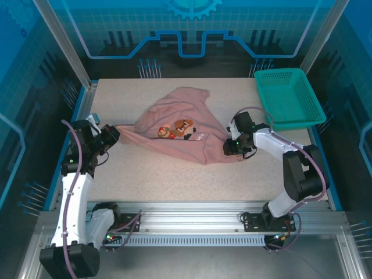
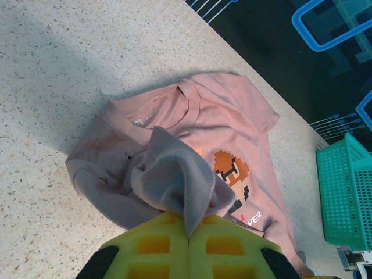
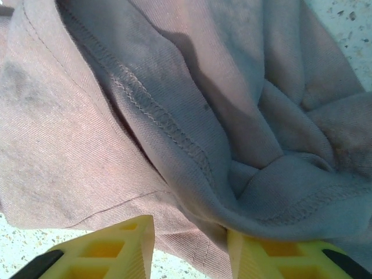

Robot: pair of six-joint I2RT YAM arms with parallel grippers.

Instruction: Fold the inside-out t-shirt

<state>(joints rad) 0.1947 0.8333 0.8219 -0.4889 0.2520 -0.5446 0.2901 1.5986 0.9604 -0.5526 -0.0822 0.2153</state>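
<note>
The salmon t-shirt (image 1: 180, 131) lay crumpled mid-table, its soft jersey drawn left into a taut point that the left gripper (image 1: 111, 135) pinched with its jaws closed. The right gripper (image 1: 228, 146) stood partly open at the stitched hem, clamping nothing. Bare speckled table (image 1: 174, 174) lay in front, and a teal mesh basket (image 1: 289, 96) sat far right.

The t-shirt (image 1: 174, 104) is dusty salmon-pink throughout and greyer in its shaded folds, with seam stitching in a matching thread. Its printed mark (image 1: 181, 128) is a blocky pixel pattern in orange-brown, black and white, with red and white lettering below. The table (image 1: 174, 174) is off-white with fine dark speckles. The basket (image 1: 288, 96) is teal, in an open mesh grid. The left gripper (image 2: 189, 229) and right gripper (image 3: 192, 247) have yellow fingers edged in black. The left arm (image 1: 71, 197) and right arm (image 1: 273, 142) are white and black. The surrounding panels (image 1: 192, 29) are blue with lighter blue line patterns.
</note>
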